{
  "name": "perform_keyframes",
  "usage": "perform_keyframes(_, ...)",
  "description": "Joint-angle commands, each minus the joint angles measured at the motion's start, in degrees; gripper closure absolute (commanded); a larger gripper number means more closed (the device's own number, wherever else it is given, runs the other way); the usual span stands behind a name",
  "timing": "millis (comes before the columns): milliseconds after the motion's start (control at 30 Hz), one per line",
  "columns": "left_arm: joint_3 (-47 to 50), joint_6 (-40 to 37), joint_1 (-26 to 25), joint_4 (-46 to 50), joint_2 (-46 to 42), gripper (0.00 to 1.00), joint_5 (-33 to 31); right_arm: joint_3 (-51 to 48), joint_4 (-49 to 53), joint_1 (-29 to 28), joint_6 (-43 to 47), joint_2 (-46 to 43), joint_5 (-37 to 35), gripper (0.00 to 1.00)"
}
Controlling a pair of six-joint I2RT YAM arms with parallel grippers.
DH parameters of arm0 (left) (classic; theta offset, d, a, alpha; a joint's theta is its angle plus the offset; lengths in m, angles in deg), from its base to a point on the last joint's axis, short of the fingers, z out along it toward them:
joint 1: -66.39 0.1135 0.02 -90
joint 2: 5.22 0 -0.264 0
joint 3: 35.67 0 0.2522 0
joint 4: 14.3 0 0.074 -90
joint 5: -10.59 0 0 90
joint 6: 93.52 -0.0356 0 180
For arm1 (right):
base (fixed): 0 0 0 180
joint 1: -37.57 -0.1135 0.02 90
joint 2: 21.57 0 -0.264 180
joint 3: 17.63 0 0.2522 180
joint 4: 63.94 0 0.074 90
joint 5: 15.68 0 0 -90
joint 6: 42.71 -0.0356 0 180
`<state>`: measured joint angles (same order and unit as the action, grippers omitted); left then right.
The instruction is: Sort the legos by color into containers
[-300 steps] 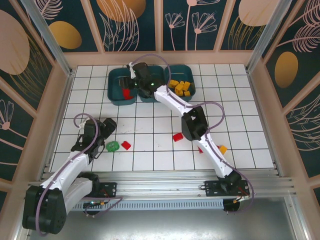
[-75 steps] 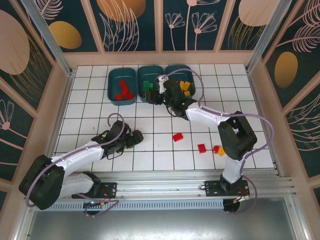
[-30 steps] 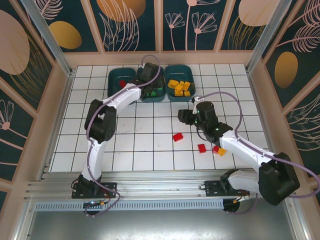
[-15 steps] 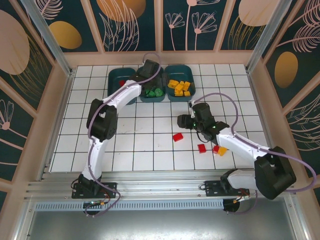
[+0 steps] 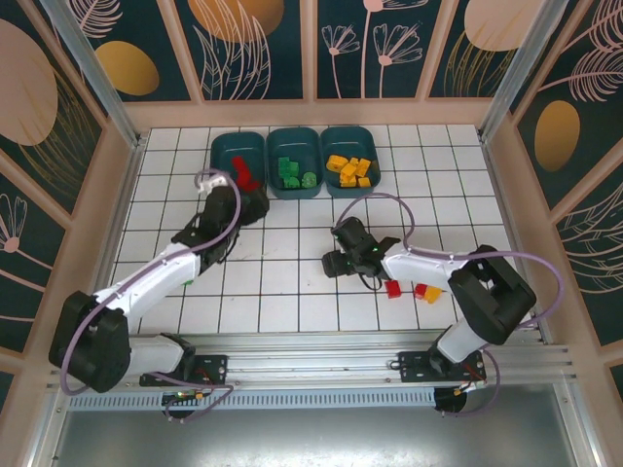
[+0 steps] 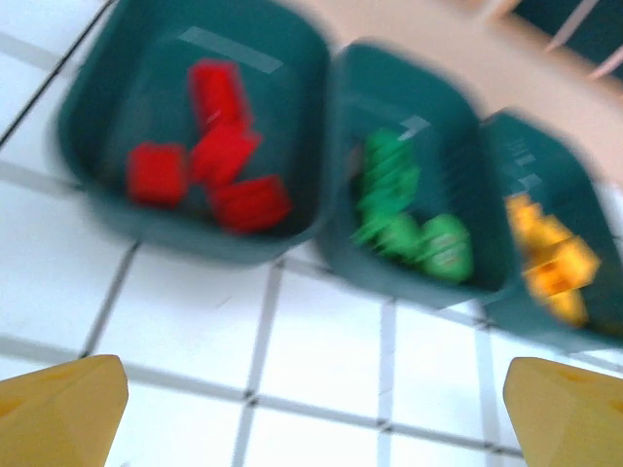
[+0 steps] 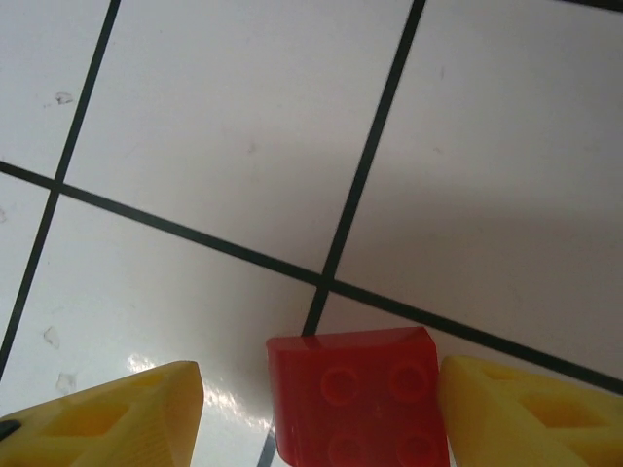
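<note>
Straddling red lego (image 7: pixel 355 394), R gripper (image 7: pixel 319 413), jaws loose

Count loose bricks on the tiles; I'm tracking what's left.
4: first red brick within the right gripper, second red brick nearby, third red brick beside the orange brick; arms may hide more.

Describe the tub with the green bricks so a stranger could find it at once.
On the white tiled table, three dark teal tubs stand in a row along the far edge. Take the middle tub. It alone holds green bricks; the left tub holds red bricks and the right tub yellow-orange bricks.
</note>
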<state>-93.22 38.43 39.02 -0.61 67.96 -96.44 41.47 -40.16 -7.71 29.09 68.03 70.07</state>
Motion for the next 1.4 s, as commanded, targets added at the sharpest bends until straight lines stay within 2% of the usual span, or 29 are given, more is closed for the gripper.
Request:
perform_keyframes(0, 5.7, 4.3, 0.6, 0.8, -6.0, 0.02, -5.8, 1.4, 2.5, -2.1, -0.9, 4.0, -4.1, 0.35)
perform_keyframes(133, 8.4, 5.0, 0.7, 1.2, -9.7, 0.02, -6.7, 3.2, 4.1, -4.5, -2.1, 7.1, -8.0, 0.37)
perform_keyframes(267, 7.6, 4.7, 0.7, 0.1, -9.6, 0.01, -5.6, 2.9, 4.3, -6.2, -3.1, 5.4, -12.6, 0.37)
perform_keyframes(433, 5.8, 5.0, 0.7, -1.6, -5.5, 0.01, -3.2, 2.4, 1.9, -6.3, -3.3, -0.6, -11.2, 0.37)
perform_keyframes(667, 6.3, 5.0, 0.7, -9.8, -0.2, 0.01, 7.9, -1.2, -3.7, -0.8, -3.4, -8.9, -5.0, 0.35)
perform_keyframes(933, 5.8, 5.1, 0.7, -9.8, 4.1, 0.02, 10.8, -1.4, -4.9, -0.2, -2.2, -1.5, 0.4, 0.29)
perform_keyframes(1067, 6.2, 5.5, 0.7, -10.8, 4.7, 0.02, 11.7, -0.5, -4.1, -1.2, -2.3, 2.5, -1.6, 0.29)
perform_keyframes(1200, 4.9, 5.4, 0.7, -10.0, 5.4, 0.01, 12.4, -1.0, -4.8, -2.5, -3.3, 4.2, -4.3, 0.34)
perform_keyframes(1367, 6.5, 5.8, 0.7, -10.1, 3.6, 0.01, 11.1, -0.2, -4.3, -4.4, -3.0, 5.5, -9.2, 0.45)
